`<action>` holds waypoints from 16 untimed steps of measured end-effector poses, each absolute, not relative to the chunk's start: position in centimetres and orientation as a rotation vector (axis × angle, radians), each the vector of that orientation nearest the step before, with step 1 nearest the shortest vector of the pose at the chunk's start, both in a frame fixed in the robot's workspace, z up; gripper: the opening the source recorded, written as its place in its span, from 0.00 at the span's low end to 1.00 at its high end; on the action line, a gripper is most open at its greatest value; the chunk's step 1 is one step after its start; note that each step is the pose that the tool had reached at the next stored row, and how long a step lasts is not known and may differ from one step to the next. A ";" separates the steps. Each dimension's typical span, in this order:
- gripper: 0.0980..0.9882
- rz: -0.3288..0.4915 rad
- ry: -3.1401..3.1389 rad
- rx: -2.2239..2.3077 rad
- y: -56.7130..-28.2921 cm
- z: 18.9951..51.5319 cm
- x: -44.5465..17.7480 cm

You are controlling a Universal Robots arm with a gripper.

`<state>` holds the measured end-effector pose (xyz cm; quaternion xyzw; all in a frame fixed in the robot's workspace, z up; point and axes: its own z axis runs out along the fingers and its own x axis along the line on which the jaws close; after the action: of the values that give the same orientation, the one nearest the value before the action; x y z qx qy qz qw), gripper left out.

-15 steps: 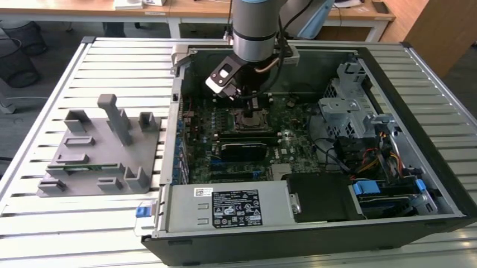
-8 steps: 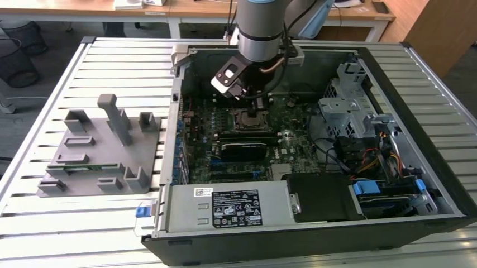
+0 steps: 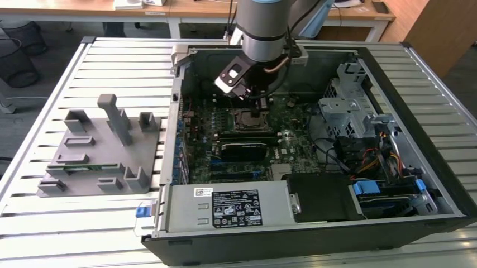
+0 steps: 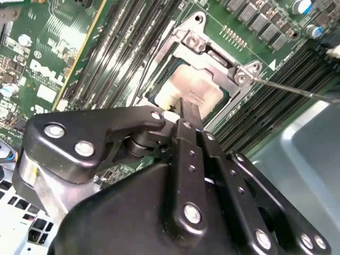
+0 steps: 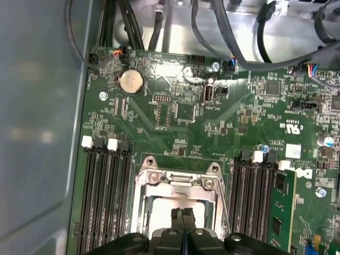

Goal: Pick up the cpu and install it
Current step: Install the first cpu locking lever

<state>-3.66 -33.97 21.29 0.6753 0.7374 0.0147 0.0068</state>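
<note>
The cpu point(image 4: 201, 84), a small square chip with a pale silver top, lies flat inside the metal-framed socket point(image 4: 240, 74) of the green motherboard point(image 5: 212, 127). In the first wrist view its pale top point(image 5: 159, 212) shows within the socket frame point(image 5: 178, 180). My gripper point(image 4: 185, 109) hangs right over the chip, its two black fingers pressed together with nothing between them, tips at or just above the chip's near edge. In the exterior view the gripper point(image 3: 257, 107) reaches down into the open computer case, above the socket point(image 3: 249, 119).
The grey plastic fixture point(image 3: 100, 153) stands on the slatted table at the exterior view's left, outside the case. Black memory slots point(image 5: 106, 196) flank the socket, one holding a green stick point(image 5: 279, 207). Cables point(image 5: 239, 37), a drive cage point(image 3: 350, 106) and the power supply point(image 3: 231, 207) crowd the case.
</note>
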 end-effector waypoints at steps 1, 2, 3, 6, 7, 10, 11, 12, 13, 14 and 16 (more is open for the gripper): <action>0.01 0.046 2.306 2.112 -34.0 21.3 -3.6; 0.01 0.046 2.307 2.112 -34.0 21.3 -3.5; 0.01 0.046 2.307 2.112 -34.0 21.3 -3.5; 0.01 0.046 2.306 2.112 -34.0 21.5 -3.5; 0.01 0.046 2.306 2.112 -34.0 21.7 -3.5; 0.01 0.046 2.306 2.112 -34.0 22.6 -3.5; 0.01 0.046 2.306 2.112 -34.0 23.0 -3.5; 0.01 0.046 2.306 2.112 -34.0 23.4 -3.5; 0.01 0.046 2.306 2.112 -34.0 23.8 -3.5; 0.01 0.046 2.306 2.112 -34.0 24.3 -3.5; 0.01 0.046 2.306 2.112 -34.0 25.2 -3.5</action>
<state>-3.50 -33.97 25.19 0.6753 0.7374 0.0147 0.0068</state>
